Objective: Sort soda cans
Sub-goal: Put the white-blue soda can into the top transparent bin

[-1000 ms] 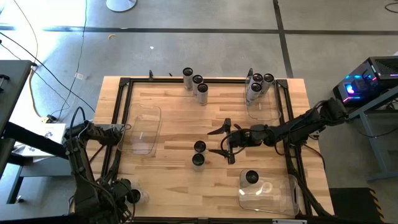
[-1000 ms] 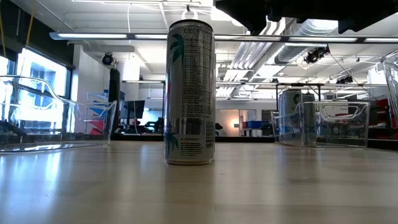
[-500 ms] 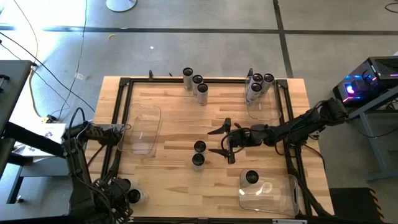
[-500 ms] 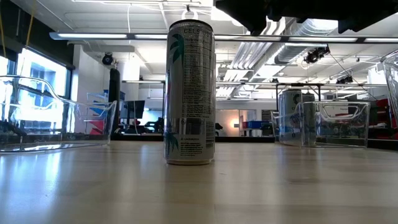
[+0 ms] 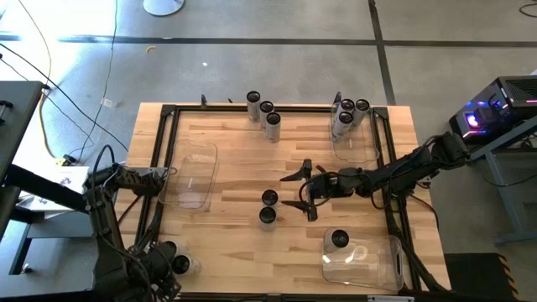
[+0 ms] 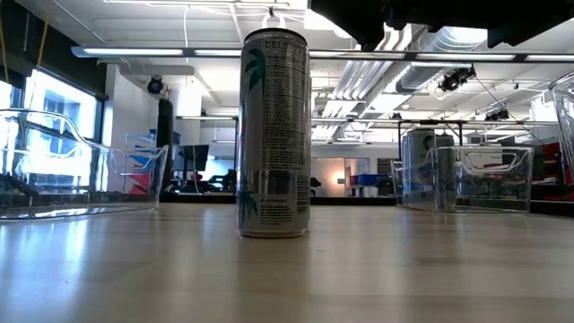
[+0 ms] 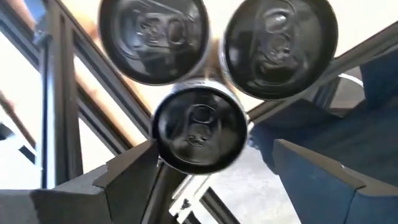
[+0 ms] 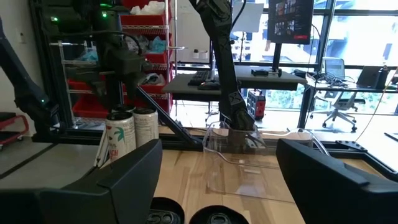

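Your right gripper hangs over mid-table with its fingers spread wide and nothing between them, just beside two silvery-grey soda cans with dark round tops. Your left gripper sits at the table's near left corner, fingers apart, above a cluster of three such cans; it grips none. Three more cans stand at the far edge. Others stand in the clear plastic square bin at far right, and one in the near right bin.
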Tool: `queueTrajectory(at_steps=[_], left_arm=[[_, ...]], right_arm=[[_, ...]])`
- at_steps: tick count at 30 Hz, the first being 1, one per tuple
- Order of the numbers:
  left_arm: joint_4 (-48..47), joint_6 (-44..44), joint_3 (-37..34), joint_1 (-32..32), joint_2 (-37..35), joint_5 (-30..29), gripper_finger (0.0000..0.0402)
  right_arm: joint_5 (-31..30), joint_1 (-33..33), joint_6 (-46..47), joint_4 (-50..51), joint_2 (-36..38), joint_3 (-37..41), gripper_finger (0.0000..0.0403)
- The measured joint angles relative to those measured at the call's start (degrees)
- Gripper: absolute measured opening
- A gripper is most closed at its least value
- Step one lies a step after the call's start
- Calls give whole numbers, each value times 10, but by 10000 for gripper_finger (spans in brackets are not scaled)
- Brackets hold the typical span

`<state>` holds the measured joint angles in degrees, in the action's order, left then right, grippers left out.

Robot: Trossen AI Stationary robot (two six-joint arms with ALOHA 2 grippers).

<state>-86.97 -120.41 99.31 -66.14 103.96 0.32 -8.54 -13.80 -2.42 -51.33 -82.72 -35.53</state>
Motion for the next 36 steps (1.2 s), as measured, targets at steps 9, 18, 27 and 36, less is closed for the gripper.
queueTrajectory(at_steps=[9,18,27,36], left_arm=[[-23,-12,0,0,0,-2,312],[66,-20,-87,0,0,-5,312],[127,37,-114,1,0,6,311],[162,85,-114,6,-1,4,241]], right_arm=[[0,0,-5,0,0,0,312],[0,0,-6,0,0,0,312],[0,0,0,-6,0,0,312],[-2,0,9,-7,0,0,312]])
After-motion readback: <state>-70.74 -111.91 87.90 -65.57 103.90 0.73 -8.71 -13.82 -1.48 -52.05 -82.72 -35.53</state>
